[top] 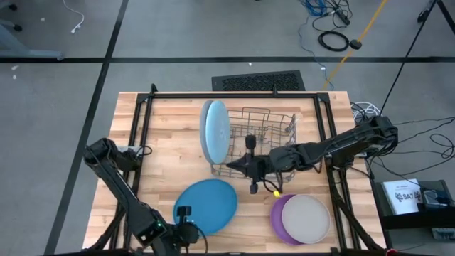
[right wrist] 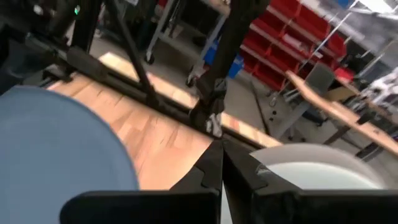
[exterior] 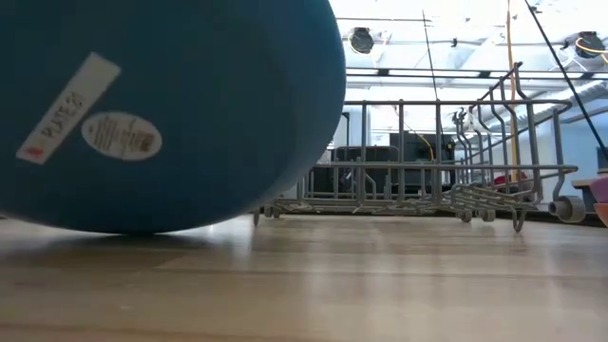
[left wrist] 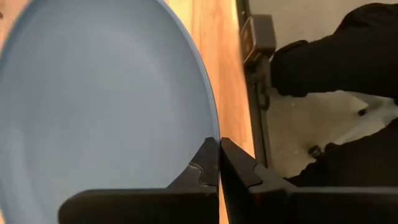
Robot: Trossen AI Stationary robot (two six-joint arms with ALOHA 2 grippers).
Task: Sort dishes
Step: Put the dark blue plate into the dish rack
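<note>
Plate positions and grip state, dish sort

Darker blue plate [top: 206, 205] found near the front edge of the table [top: 163, 142], left of centre, just in front of the wire rack [top: 264, 134]. Seen in the low view tilted up on its lower edge, underside facing the camera, flat face running roughly left to right across the table. Noted two stickers on that underside: a white strip [exterior: 68, 106] with handwriting, apparently "PLATES", last characters unclear; and an oval label [exterior: 121, 135] with print too fine to read. Top and left of the plate cut off in the low view.

Left gripper [top: 183, 213] at the front rim of this plate, fingers clenched on the rim as seen in the left wrist view.

Light blue plate [top: 214, 132] standing upright on edge at the left end of the rack, faces turned left and right.

Beige-grey plate [top: 308, 217] lying flat on the purple plate [top: 276, 217] at front right; only a crescent of purple visible.

Right gripper [top: 254, 186] high above the front left part of the rack, fingers pressed together with nothing between them. Small yellow item [top: 276, 192] beside it, not identifiable.
</note>
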